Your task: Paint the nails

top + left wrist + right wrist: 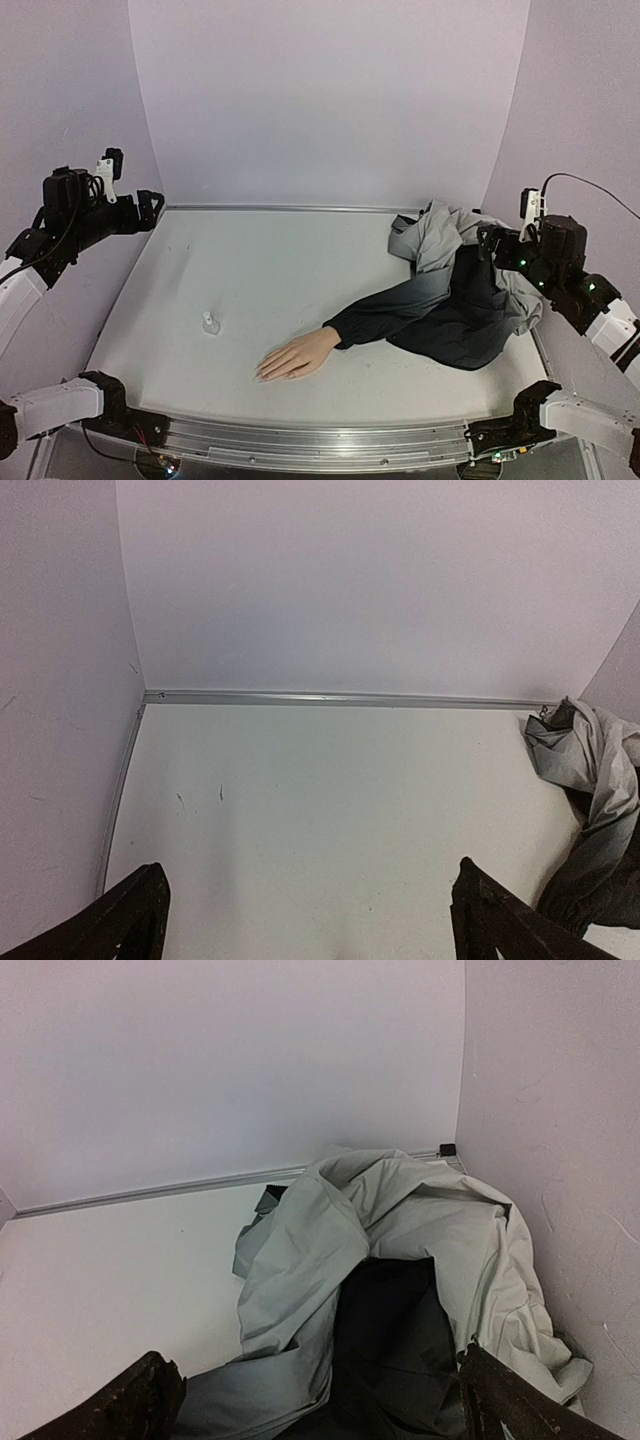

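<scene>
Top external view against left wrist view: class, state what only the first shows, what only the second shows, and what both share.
Only the top external view shows the mannequin hand lying flat, its nails at the fingertips, and a small clear bottle standing apart on its left. Only the left wrist view shows faint dark marks on the table and the left gripper close up, open. Both show the table and the crumpled grey garment.
</scene>
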